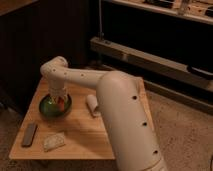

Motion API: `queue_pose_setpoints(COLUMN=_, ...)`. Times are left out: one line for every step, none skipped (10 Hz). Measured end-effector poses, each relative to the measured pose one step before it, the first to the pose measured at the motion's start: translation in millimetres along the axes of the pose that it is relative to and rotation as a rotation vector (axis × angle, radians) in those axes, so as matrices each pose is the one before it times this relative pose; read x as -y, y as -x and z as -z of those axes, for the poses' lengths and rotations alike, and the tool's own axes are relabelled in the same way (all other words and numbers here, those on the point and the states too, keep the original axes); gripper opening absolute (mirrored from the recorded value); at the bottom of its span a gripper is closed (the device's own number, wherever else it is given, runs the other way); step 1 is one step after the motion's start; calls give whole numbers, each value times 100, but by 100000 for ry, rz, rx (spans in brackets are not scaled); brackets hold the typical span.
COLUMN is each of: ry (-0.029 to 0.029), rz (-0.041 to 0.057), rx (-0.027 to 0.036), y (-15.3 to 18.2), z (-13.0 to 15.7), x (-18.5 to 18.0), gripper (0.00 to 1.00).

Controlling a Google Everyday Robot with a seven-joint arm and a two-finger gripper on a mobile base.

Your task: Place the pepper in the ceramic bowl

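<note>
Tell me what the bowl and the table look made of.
Bowl: likely glazed ceramic, glossy green inside, darker rim. Table: looks like wood, light tan and matte, with a squared edge. The gripper hangs over the bowl with the red-orange pepper at its tip.

The robot's single arm [127, 115] fills the middle of the camera view — a thick white link rising from the lower right, dotted with small dark holes along its side. It narrows into a slimmer forearm that runs leftward and slightly upward to a rounded elbow-like joint [56, 69] at the far left. From that joint the wrist turns straight down, so the gripper [58, 102] hangs vertically beneath it, well to the left of the bulky link and lower than the forearm. The wrist housing above the gripper is pale and cylindrical — its lower end looks darker where the gripper begins.
</note>
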Motion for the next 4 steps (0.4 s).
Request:
queue_pose_setpoints(ry=-232, rz=-166, rx=-250, y=117, z=-1, x=-307, gripper=80)
queue_pose_setpoints(ry=-291, rz=-230, rx=-293, y=65, z=45, x=-257, gripper=78)
queue_pose_setpoints(ry=-469, rz=32, rx=-296, y=-181, z=38, x=416, gripper=76)
queue_pose_setpoints(ry=63, rz=349, rx=143, y=-38, z=-295, x=281, gripper=67)
